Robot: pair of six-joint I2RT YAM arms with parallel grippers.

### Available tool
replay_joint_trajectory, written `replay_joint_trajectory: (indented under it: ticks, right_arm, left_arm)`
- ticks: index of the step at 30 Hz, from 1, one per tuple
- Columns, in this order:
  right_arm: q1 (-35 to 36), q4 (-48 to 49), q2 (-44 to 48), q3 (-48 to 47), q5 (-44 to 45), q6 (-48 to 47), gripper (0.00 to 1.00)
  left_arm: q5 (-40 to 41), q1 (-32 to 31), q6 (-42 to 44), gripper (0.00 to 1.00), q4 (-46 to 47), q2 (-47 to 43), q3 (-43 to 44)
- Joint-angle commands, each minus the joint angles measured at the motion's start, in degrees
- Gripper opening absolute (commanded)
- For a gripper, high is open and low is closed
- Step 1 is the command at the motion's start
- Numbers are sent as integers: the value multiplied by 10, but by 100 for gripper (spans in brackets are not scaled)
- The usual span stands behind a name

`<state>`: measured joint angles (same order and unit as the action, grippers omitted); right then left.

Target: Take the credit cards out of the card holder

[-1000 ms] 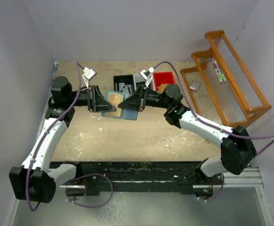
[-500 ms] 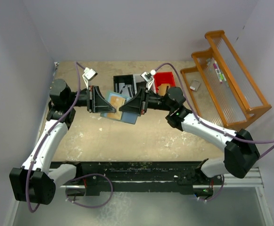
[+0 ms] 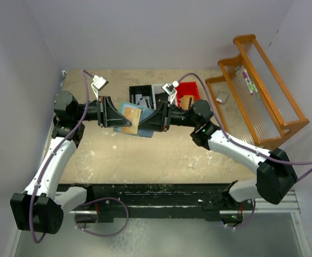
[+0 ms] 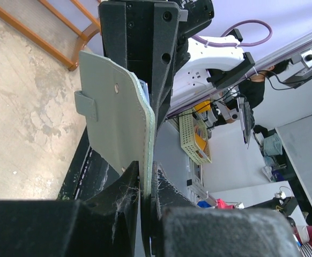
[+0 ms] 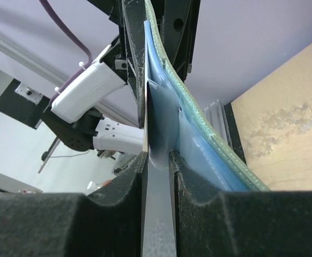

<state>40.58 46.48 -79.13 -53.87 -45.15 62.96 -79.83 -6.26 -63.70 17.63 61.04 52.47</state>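
Top view, task thing: the card holder [image 3: 136, 128] is held up above the worktop [image 3: 145, 155], between my left end effector [image 3: 117, 115] and my right end effector [image 3: 149, 120].
Top view, progress: the tan-orange card [image 3: 131, 113] sits in its slot. I judge that no card is out yet, so both are left to pull.
Top view, surroundings: a black bin [image 3: 141, 95] and a red bin [image 3: 187, 90] stand just behind the card holder, and an orange rack [image 3: 258, 80] is well apart on the right. None of them blocks me.
Left wrist view, grip: my left end effector is pinched nearly closed on the edge of one grey-green panel [image 4: 116, 118]. My right end effector meets the far edge.
Right wrist view, grip: my fingers [image 5: 225, 225] stand a little apart with the grey floor showing [image 5: 158, 214] between them.
Right wrist view, obstacle: the blue inner pockets [image 5: 191, 139] bend and may drag on a card.
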Motion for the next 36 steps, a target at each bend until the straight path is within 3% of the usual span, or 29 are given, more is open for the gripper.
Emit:
replay_joint_trajectory:
  ticks: [1,7,12,14,18,21,25,36]
  right_arm:
    - [-2,39,-4,-5,-6,15,29]
    - [-2,61,-13,-22,-6,25,34]
    - [-2,59,-17,-23,-7,29,5]
    - [-2,57,-15,-16,-8,30,0]
    - [-2,64,-8,-3,-16,36,0]
    - [-4,65,1,10,-12,37,0]
    - [-12,65,15,34,-8,37,0]
    - [-22,74,25,50,6,36,0]
  left_arm:
    - [6,1,-11,6,37,-19,1]
    - [7,1,-11,6,37,-17,-2]
    - [7,1,-9,6,34,-18,-1]
    - [7,1,-1,6,26,-17,-1]
    - [9,1,70,9,-56,-17,14]
    - [11,1,123,18,-129,-9,36]
    - [10,1,131,22,-136,-7,46]
    - [16,1,135,1,-136,-10,48]
